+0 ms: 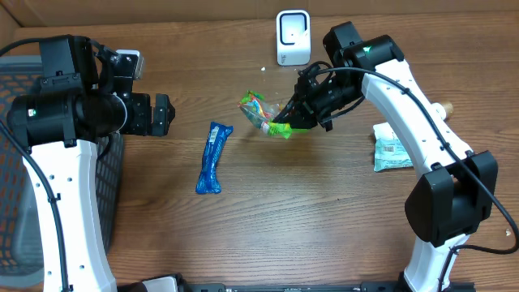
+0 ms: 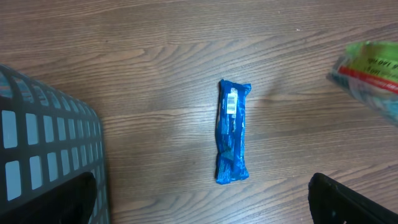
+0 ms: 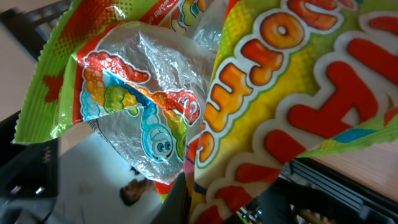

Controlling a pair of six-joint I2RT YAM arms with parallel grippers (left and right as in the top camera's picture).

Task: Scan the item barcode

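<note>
My right gripper [image 1: 285,126] is shut on a green, yellow and red candy bag [image 1: 259,112] and holds it above the table, in front of the white barcode scanner [image 1: 293,36]. In the right wrist view the crinkled candy bag [image 3: 267,81] fills the frame, pinched low at the right gripper [image 3: 193,205]. No barcode shows on it. A blue snack bar [image 1: 213,156] lies flat on the wood. Its white barcode label faces up in the left wrist view, on the blue snack bar [image 2: 232,132]. My left gripper [image 2: 202,196] hovers above it, open and holding nothing.
A grey mesh basket [image 1: 16,162] stands at the left table edge, and its corner shows as the basket [image 2: 43,143] under the left wrist. A white and green packet [image 1: 392,150] lies at the right, beside the right arm.
</note>
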